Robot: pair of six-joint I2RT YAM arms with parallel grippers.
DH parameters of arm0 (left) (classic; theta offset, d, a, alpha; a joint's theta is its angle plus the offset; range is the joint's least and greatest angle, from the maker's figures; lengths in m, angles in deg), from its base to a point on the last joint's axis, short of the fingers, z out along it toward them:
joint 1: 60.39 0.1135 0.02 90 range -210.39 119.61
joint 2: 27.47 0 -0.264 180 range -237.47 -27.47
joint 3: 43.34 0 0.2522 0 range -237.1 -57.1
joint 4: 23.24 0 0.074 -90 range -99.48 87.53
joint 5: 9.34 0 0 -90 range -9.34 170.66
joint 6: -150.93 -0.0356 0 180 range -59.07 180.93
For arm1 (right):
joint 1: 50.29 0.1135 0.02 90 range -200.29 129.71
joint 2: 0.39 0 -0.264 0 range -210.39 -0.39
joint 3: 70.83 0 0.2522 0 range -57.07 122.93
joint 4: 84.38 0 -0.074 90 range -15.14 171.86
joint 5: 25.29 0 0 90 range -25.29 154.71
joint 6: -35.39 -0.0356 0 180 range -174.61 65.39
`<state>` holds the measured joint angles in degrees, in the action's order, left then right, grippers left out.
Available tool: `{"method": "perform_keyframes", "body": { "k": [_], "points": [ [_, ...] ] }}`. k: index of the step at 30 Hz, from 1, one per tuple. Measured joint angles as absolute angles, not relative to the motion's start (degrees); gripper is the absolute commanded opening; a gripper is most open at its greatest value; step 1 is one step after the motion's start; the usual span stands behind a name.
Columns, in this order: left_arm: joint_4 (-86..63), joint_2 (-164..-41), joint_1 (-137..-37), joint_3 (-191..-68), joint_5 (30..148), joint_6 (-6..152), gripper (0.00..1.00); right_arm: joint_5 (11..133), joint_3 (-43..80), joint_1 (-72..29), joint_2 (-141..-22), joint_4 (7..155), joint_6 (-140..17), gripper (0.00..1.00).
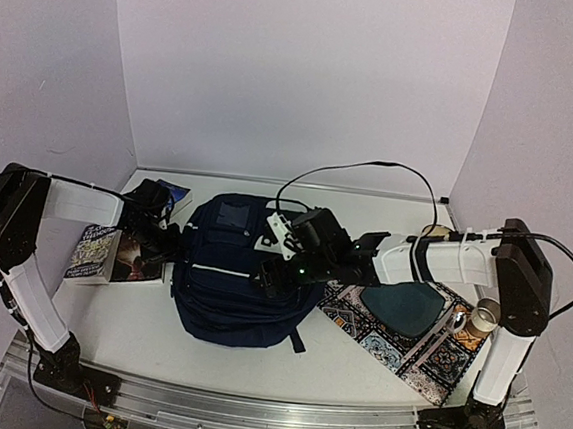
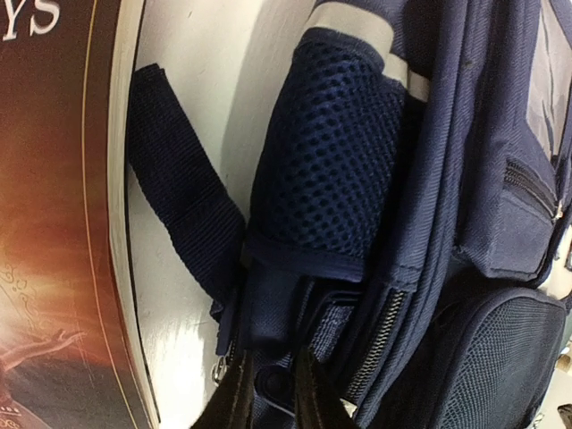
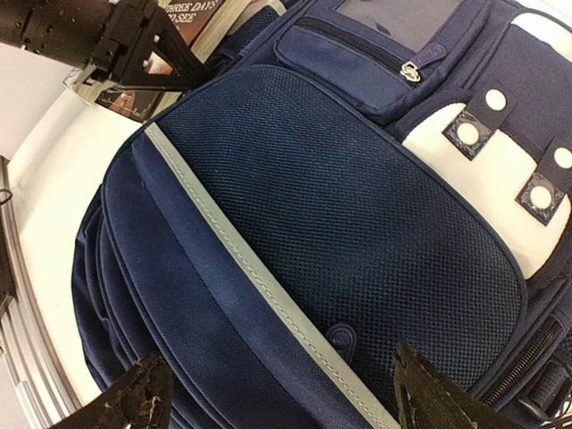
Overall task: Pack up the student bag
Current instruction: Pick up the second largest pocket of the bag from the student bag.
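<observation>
While the left gripper (image 2: 268, 382) pinches the bag's (image 1: 214, 299) 9 o'clock side, the right gripper (image 3: 281, 393) hangs, jaws apart, over its 12-to-6 front.

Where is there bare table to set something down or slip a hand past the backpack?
Widest bare table: the near strip between the backpack and the arm rail. A smaller patch lies behind the patterned mat, toward the back wall. Crowded: the bag's left side, where books and the left gripper sit; the mat lies close on its right.
</observation>
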<state>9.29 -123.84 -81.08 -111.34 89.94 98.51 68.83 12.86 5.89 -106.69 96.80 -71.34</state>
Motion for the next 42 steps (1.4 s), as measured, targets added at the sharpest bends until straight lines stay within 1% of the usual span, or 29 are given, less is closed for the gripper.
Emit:
{"method": "perform_keyframes", "body": {
  "k": [6, 15, 19, 23, 28, 31, 34, 39, 42],
  "points": [
    [9.5, -123.8, -81.1, -111.3, 90.3, 99.8, 0.21, 69.0, 13.1, 6.1, -106.7, 97.0, -71.1, 0.85],
    [8.1, -123.3, -81.1, -110.5, 91.7, 102.2, 0.31, 69.1, 13.1, 6.2, -106.7, 97.0, -70.8, 0.85],
    [6.7, -122.4, -81.1, -109.0, 92.6, 103.8, 0.31, 69.1, 13.1, 6.2, -106.7, 97.0, -70.5, 0.85],
    [3.7, -121.3, -81.1, -106.4, 92.9, 106.4, 0.34, 69.2, 13.1, 6.3, -106.7, 97.0, -70.4, 0.85],
    [0.7, -120.7, -81.1, -104.6, 93.1, 109.4, 0.32, 69.2, 13.1, 6.3, -106.7, 97.2, -70.2, 0.85],
    [-2.2, -120.7, -81.1, -103.0, 93.8, 111.5, 0.28, 69.3, 13.1, 6.3, -106.7, 97.3, -69.7, 0.85],
    [-4.6, -120.7, -81.0, -101.7, 94.2, 113.4, 0.23, 69.6, 13.1, 6.3, -106.7, 97.3, -68.7, 0.85],
    [-8.0, -120.6, -81.0, -99.9, 94.0, 116.4, 0.11, 70.0, 13.1, 6.9, -107.1, 97.3, -64.9, 0.86],
    [-8.9, -118.6, -81.0, -98.5, 93.7, 117.2, 0.02, 70.0, 13.4, 7.6, -107.6, 97.1, -61.8, 0.86]
  ]
}}
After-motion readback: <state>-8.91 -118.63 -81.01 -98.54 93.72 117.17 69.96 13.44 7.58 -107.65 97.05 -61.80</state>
